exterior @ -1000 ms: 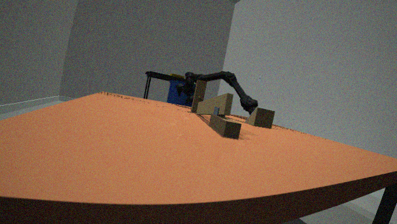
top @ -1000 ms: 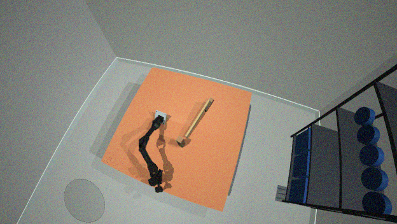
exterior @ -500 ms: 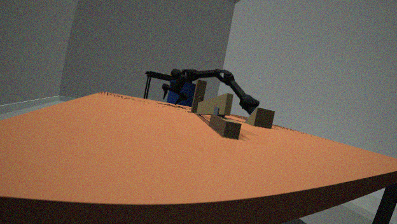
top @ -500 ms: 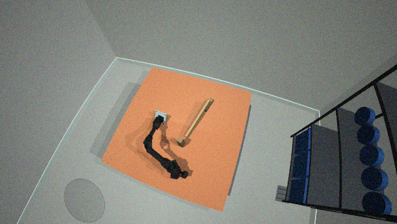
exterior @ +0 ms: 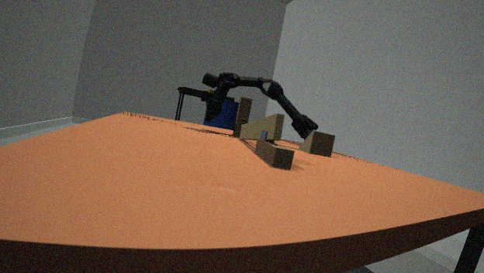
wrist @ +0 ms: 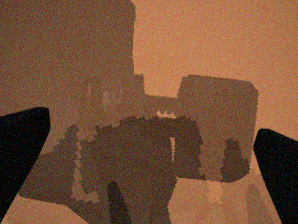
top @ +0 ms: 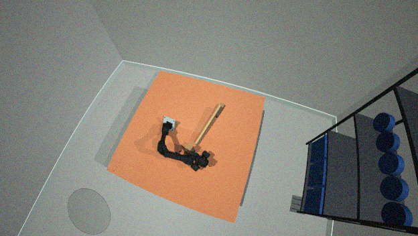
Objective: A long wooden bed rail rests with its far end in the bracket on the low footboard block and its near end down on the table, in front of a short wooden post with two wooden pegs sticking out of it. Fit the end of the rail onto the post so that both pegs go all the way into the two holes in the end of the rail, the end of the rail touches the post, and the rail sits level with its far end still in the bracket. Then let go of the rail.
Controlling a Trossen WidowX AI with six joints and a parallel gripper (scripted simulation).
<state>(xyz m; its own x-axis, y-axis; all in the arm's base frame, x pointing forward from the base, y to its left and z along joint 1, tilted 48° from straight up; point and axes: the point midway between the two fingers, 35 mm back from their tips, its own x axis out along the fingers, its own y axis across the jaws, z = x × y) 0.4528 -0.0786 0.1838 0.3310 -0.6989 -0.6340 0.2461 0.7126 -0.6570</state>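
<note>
- Rail [top: 210,124]: in the top view, it is lying diagonally across the middle of the orange table [top: 161,188] [exterior: 174,186] [wrist: 210,35], its lower end sitting beside a pale wooden piece [top: 189,145].
- Exterior view: a post [exterior: 243,112] is standing upright, its height showing here far better than from above. A low wooden piece [exterior: 282,158] is lying nearest the camera, with a small blue-grey part [exterior: 264,136] showing beside its upper edge. Pieces are overlapping, so which stretch is the rail cannot be told.
- Pincer [top: 201,161] [exterior: 212,112] [wrist: 154,128]: its two fingers are standing widely spread and gripping nothing. The wrist view is showing both tips, with table and brown shadows between them.
- Position: from above, the pincer is hanging near the rail's lower end, beyond the pale piece; from the exterior, it is pointing downward on the far side of the post.
- Arm [top: 162,147] [exterior: 248,81]: the exterior view is showing it arching over; the top view is showing its bend sideways.
</note>
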